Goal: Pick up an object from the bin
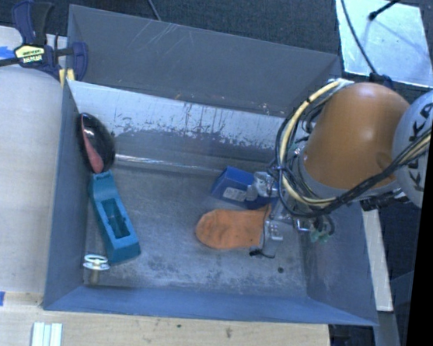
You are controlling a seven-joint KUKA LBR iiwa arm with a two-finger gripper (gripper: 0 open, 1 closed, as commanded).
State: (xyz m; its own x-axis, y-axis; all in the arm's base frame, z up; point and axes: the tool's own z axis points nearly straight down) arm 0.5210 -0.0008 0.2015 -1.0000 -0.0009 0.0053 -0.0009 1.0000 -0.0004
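Orange-brown flat oval pad [223, 230]: on the bin floor, right of centre, long axis running left to right, lying flat.

Front left corner of the grey metal bin [185, 299]: small round silver metal cap [96, 263], just beside the near end of a blue plastic oblong piece [113, 220]. That piece has an open trough in its top. It lies along the left wall and slants away toward the back.

Mid floor: gripper [269, 241] low in the bin at the pad's right end, touching or nearly touching its edge. Contact itself is too dark to read. Released or clenched: cannot tell. The pad is flat on the floor, not lifted.

Just beyond the pad, near the gripper's far side: small blue box [233, 184] with a pale label, tilted, close to the back wall.

Back left corner: dark glossy spoon [95, 142], bowl up against the left wall. Its lower end meets the far end of the blue piece.

Above the gripper: rounded orange cover [354, 138] on the wrist, with looped cables [291, 142] down its left side.
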